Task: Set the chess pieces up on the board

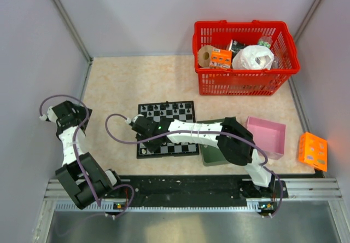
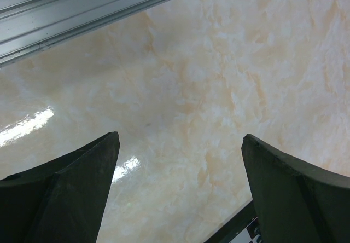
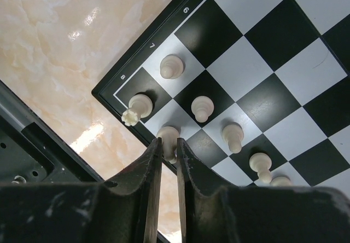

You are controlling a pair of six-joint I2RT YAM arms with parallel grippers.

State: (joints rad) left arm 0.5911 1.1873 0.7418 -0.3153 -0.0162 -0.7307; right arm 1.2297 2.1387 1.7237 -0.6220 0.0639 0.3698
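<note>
The board (image 3: pixel 257 62) fills the right wrist view, with its corner near row marks 7 and 8. A whitish rook (image 3: pixel 136 107) leans on the corner square, and several whitish pawns, such as (image 3: pixel 202 109), stand in a diagonal line. My right gripper (image 3: pixel 169 142) is opening slightly at a whitish chess piece (image 3: pixel 168 135) that stands on the edge square beside the rook. From above, the right gripper (image 1: pixel 143 129) reaches over the board (image 1: pixel 175 114), where black pieces line the far rows. My left gripper (image 2: pixel 180 139) hangs open over bare tabletop, left of the board's corner (image 2: pixel 240 229).
A red basket (image 1: pixel 246 57) full of packages stands at the back right. A pink box (image 1: pixel 266 136) and a dark green tray (image 1: pixel 210 154) lie right of the board. An orange block (image 1: pixel 312 151) sits at the far right. Grey walls enclose the table.
</note>
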